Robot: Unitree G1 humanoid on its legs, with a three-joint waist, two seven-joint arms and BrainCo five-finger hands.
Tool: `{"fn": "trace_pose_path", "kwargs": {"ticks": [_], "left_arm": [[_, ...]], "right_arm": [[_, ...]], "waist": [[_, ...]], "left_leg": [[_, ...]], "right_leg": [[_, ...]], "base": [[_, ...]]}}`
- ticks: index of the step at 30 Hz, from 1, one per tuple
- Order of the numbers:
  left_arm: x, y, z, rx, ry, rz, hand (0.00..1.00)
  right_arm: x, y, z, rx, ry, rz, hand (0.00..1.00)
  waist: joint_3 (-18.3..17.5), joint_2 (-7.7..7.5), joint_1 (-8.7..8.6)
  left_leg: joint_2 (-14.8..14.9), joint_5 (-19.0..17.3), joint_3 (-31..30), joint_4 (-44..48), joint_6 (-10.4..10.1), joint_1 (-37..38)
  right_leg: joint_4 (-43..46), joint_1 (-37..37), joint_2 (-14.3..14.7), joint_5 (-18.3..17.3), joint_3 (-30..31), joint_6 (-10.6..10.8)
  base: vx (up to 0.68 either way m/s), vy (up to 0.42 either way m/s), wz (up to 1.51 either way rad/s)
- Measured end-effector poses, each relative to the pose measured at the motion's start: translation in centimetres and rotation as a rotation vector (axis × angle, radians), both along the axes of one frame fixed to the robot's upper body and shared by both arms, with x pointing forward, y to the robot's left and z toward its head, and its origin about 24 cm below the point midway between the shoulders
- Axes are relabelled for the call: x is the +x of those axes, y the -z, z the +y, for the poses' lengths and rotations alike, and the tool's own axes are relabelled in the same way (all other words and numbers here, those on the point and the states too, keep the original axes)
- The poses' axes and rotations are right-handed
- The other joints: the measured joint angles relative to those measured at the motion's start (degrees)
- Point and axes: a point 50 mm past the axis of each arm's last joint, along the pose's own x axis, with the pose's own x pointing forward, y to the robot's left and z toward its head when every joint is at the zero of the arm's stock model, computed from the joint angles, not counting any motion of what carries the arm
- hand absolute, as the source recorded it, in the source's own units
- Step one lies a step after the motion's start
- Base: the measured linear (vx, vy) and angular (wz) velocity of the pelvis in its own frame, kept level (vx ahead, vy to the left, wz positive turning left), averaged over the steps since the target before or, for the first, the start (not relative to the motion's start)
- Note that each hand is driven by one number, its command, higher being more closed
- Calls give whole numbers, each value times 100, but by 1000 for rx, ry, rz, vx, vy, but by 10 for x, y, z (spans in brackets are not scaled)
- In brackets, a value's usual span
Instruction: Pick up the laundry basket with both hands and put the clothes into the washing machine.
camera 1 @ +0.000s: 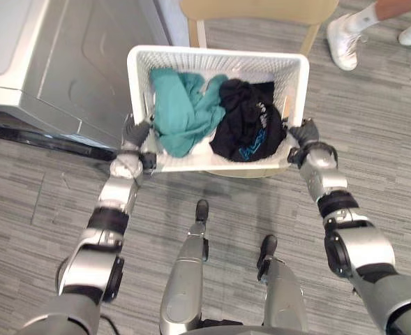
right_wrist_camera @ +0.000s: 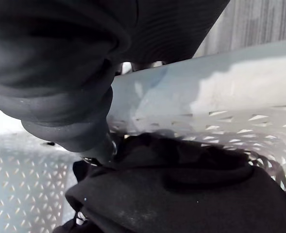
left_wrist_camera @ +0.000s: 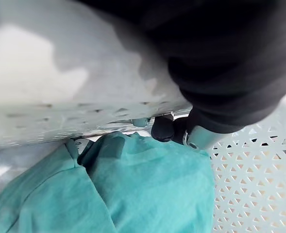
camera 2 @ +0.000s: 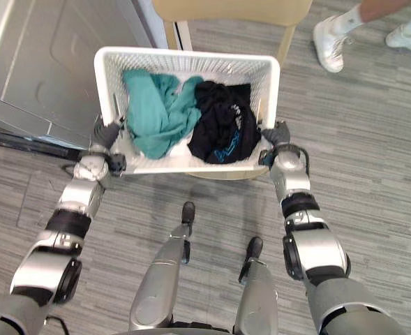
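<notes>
Over by the washing machine [camera 1: 58,63], the robot stood with the white laundry basket [camera 1: 219,52] held out in front of it, one hand at each short side. The left hand [camera 1: 135,132] was clamped on the side nearest the machine; from its wrist, the dark-tipped thumb [left_wrist_camera: 163,128] hooked over the rim and down inside the wall. The right hand [camera 1: 304,132] gripped the opposite side in the same way, though most of its fingers were hidden under the rim. Inside the basket lay a teal garment [camera 1: 184,112] on the left and a black garment [camera 1: 247,122] on the right, touching in the middle. A tan chair [camera 1: 261,8] showed behind and just under the basket, and I couldn't tell whether the basket rested on it or hung just clear. A person's white shoe [camera 1: 343,42] stood on the grey floor [camera 1: 372,125] beyond.

To my eye, setting the basket down on the chair was the step in hand, with the grip made and the clothes not yet moved. Next it would need to keep both hands level, settle the basket on the chair, and open them to let go.
</notes>
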Motion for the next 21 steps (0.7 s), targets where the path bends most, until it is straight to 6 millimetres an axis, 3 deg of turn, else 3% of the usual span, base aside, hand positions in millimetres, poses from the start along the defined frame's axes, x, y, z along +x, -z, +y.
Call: {"fn": "trace_pose_path", "kwargs": {"ticks": [5,8,15,16,17,21], "left_arm": [[18,-44,-8,-11,4,-62,100],[20,-45,-11,-14,7,-60,100],[23,-42,-15,-29,0,-32,100],[24,-44,-16,-29,2,-36,100],[25,-44,-16,-25,-4,-28,0],[25,-42,-11,-18,-43,-4,0]], "right_arm": [[8,-42,-3,30,42,-96,100],[8,-46,-5,36,59,-102,100],[9,-58,-7,25,63,-124,100],[9,-59,-7,26,63,-128,0],[9,-59,-7,29,61,-127,0],[9,-58,-2,32,26,-129,0]], "waist": [[96,-135,-37],[139,-209,-65],[149,-226,-84],[149,-226,-103],[151,-230,-127],[151,-231,-162]], "left_leg": [[220,48,-28,91,-73,-541],[313,47,-10,101,-79,-631],[405,44,132,148,-82,-765],[416,44,179,185,-81,-807],[430,43,223,186,-80,-809],[461,41,356,185,-77,-808]], "right_leg": [[46,-471,169,61,-89,-94],[52,-551,241,72,-128,-111],[104,-682,288,71,-126,-111],[150,-717,284,70,-122,-113],[150,-717,284,69,-118,-114],[156,-766,281,67,-23,-117]], "base": [[9,-31,-5],[30,-55,-4],[9,-10,-1],[0,0,0],[0,0,0],[-6,-10,-9]]}}
